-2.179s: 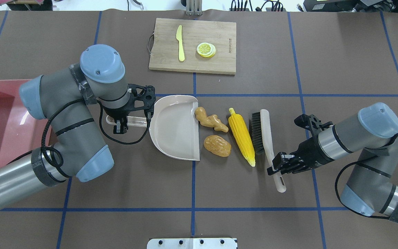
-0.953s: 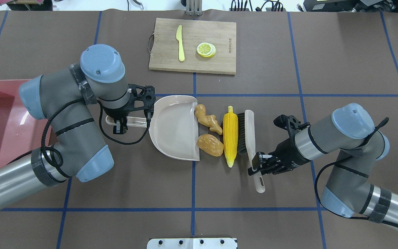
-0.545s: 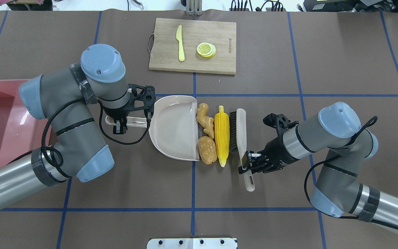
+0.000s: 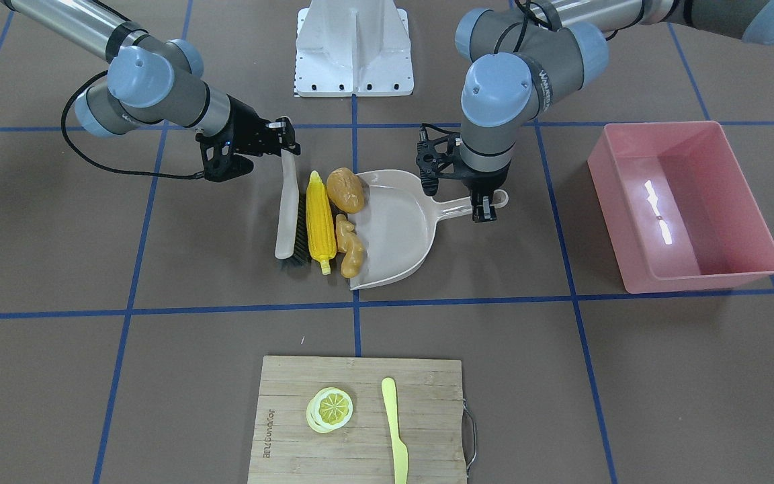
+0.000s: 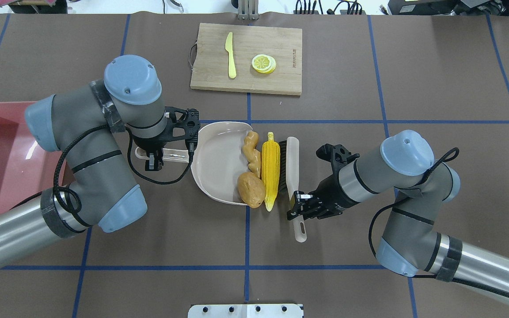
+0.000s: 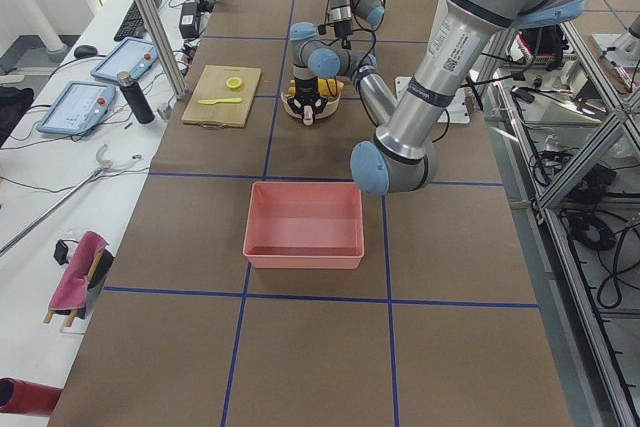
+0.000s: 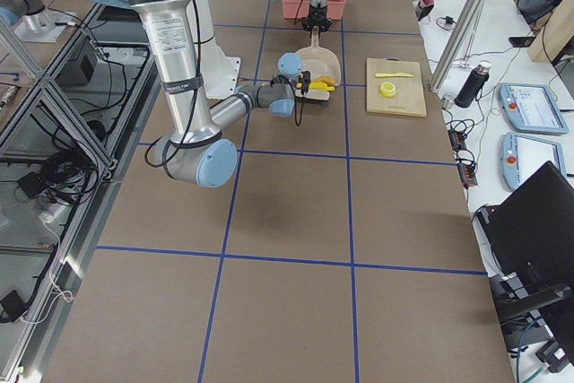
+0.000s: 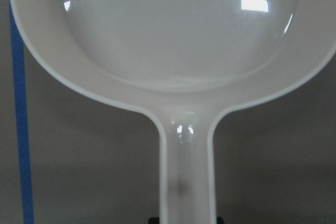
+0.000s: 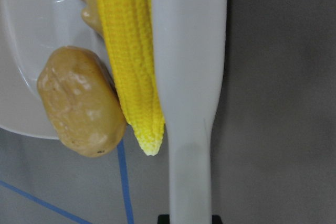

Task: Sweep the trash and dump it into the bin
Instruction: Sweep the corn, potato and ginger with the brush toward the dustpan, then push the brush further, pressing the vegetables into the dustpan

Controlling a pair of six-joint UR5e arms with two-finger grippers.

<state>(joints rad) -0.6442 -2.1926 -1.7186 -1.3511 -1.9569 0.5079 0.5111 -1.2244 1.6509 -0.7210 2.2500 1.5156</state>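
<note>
Our right gripper [image 5: 296,207], jaws pinching the brush [image 5: 293,176] handle, now has the trash further left. The potato [image 5: 251,190] and ginger [image 5: 251,152] ride onto the dustpan [image 5: 214,163] lip, and the corn [image 5: 270,170] is pressed behind them, still outside. Our left gripper [image 5: 153,161] clamps the dustpan handle. We judge the sweep nearly done. The bin [image 4: 619,208] stands well apart.

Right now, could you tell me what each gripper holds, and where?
Left gripper: the dustpan, by its handle. Right gripper: the brush, by its handle.

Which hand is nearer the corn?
Right. The right hand grips the brush right beside the corn; the left hand holds the dustpan handle, across the pan from it.
</note>
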